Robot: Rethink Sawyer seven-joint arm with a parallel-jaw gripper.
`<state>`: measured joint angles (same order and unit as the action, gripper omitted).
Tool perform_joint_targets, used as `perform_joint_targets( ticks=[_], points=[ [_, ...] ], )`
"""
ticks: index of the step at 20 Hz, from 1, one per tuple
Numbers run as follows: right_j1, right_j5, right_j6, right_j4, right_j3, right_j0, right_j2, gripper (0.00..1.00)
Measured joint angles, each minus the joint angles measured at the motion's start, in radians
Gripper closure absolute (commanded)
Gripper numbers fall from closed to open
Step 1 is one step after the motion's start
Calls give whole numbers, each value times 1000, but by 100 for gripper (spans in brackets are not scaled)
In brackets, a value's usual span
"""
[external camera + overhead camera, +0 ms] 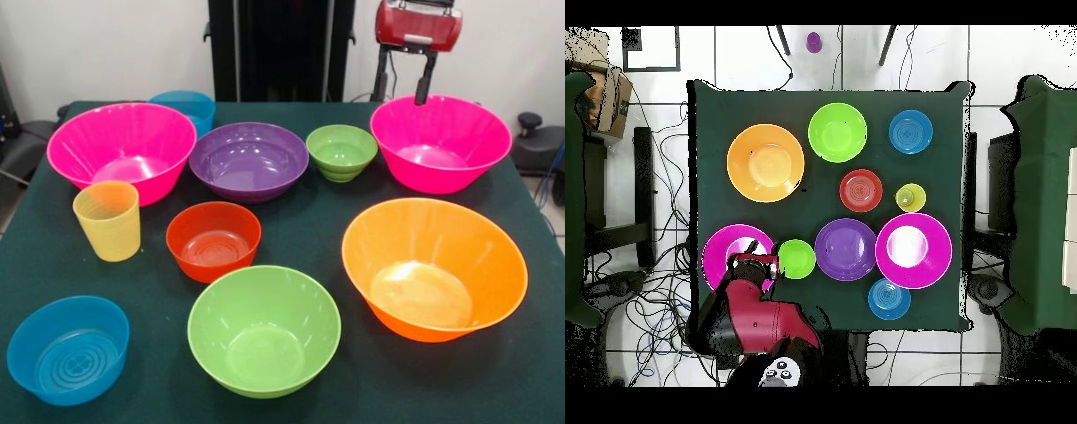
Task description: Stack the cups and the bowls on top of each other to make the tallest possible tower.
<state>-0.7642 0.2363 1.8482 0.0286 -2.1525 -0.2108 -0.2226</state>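
A: Item: bowls, nine, unstacked, spread across the desk (318, 225); yellow cup (108, 221) at frame left.

B: Handling?

A: Likely light, stiff, slippery; pinch a rim. End effector (422, 88) hangs above the upper-right pink bowl (441, 143); fingers spread.

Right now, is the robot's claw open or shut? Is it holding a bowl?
Gripper: it hangs over the far pink bowl, holding nothing; it is open.
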Motion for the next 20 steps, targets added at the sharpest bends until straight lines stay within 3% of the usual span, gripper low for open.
perform_joint_targets(
  ticks=[6, 10, 17, 20],
  points=[
    [-17, -230, 0, 20, 2, 114, 74, 0],
    [25, -356, 0, 31, 17, 175, 107, 0],
    [164, -320, 0, 31, 66, 168, 108, 0],
    [230, -290, 0, 32, 98, 137, 96, 0]
  ],
)
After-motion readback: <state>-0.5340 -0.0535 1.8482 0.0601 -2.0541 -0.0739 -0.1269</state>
